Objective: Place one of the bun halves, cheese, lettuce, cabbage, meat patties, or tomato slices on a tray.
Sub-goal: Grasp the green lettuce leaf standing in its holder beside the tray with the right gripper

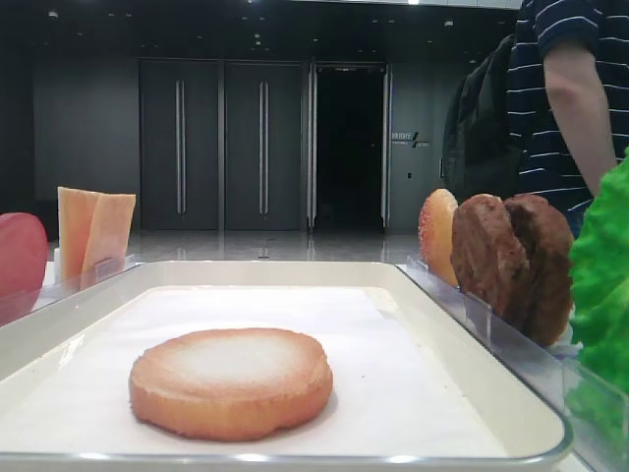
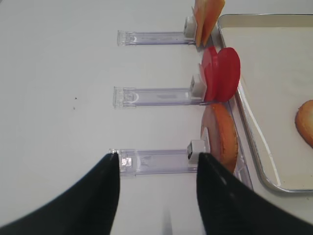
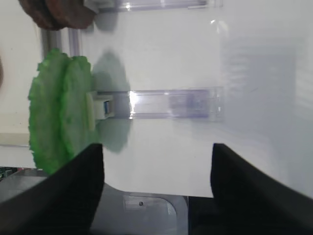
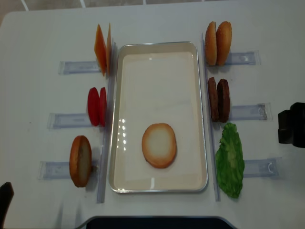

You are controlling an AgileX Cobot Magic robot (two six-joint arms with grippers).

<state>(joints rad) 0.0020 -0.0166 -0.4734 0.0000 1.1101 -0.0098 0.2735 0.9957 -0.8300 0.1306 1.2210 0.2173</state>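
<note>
One bun half (image 4: 159,145) lies flat on the tray (image 4: 157,47), pale grainy face up with a golden-brown rim, on the white paper liner. The frilly bright-green lettuce (image 4: 230,160) stands in a clear plastic holder (image 4: 259,168) right of the tray, next to lumpy dark patties (image 4: 218,99). Smooth red tomato slices (image 4: 96,106) and thin orange cheese (image 4: 102,48) are on the left. The table (image 4: 38,38) is plain white, the room behind dark. The right gripper (image 3: 156,166) is partly open and empty, and so is the left gripper (image 2: 157,183).

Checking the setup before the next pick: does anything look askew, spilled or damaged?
Nothing stands out. One bun half lies flat on the tray; the other ingredients stand upright in their holders beside it.
</note>
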